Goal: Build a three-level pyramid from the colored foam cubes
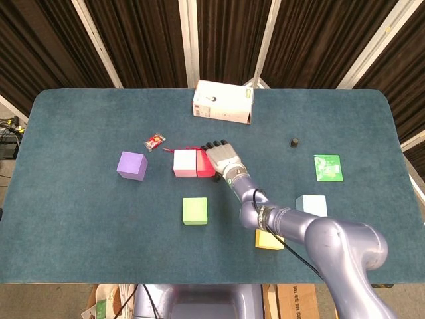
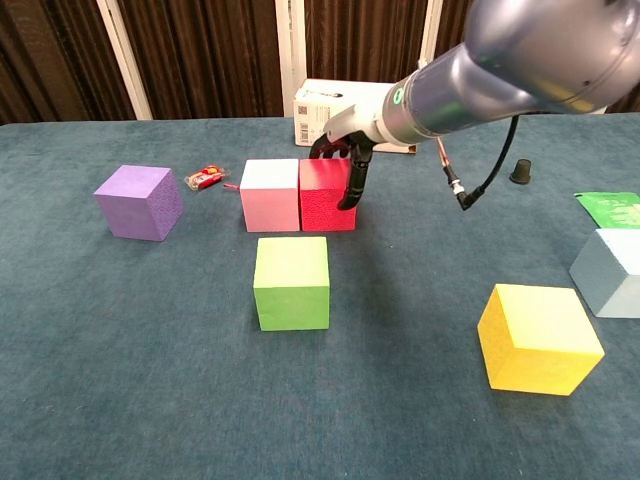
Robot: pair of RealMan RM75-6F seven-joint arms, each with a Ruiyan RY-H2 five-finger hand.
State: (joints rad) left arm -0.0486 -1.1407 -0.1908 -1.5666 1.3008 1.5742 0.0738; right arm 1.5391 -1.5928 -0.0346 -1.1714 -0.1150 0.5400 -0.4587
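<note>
Right hand [image 2: 347, 165], centre of frame in both views: sat over the red cube [image 2: 325, 195], fingers [image 2: 350, 190] pointing down along its right side; whether it gripped the cube or merely touched it could not be told. Left hand: not seen in either view.

Red cube: centre of chest view, touching the pink cube [image 2: 271, 194] on its left, the two forming a row.

Green cube [image 2: 291, 281]: below the pair, nearer the camera, apart from them.

Purple cube [image 2: 139, 201]: left of frame, well apart from the row.

Yellow cube [image 2: 538, 337]: lower right of frame.

Pale blue cube [image 2: 610, 270]: right edge, just above the yellow one.

Other items on the table [image 1: 80, 219]: white carton [image 1: 223, 102] at upper centre, small red wrapper [image 1: 155, 141] left of the pink cube, dark cap [image 1: 293, 142] and green packet [image 1: 328, 167] at right
</note>
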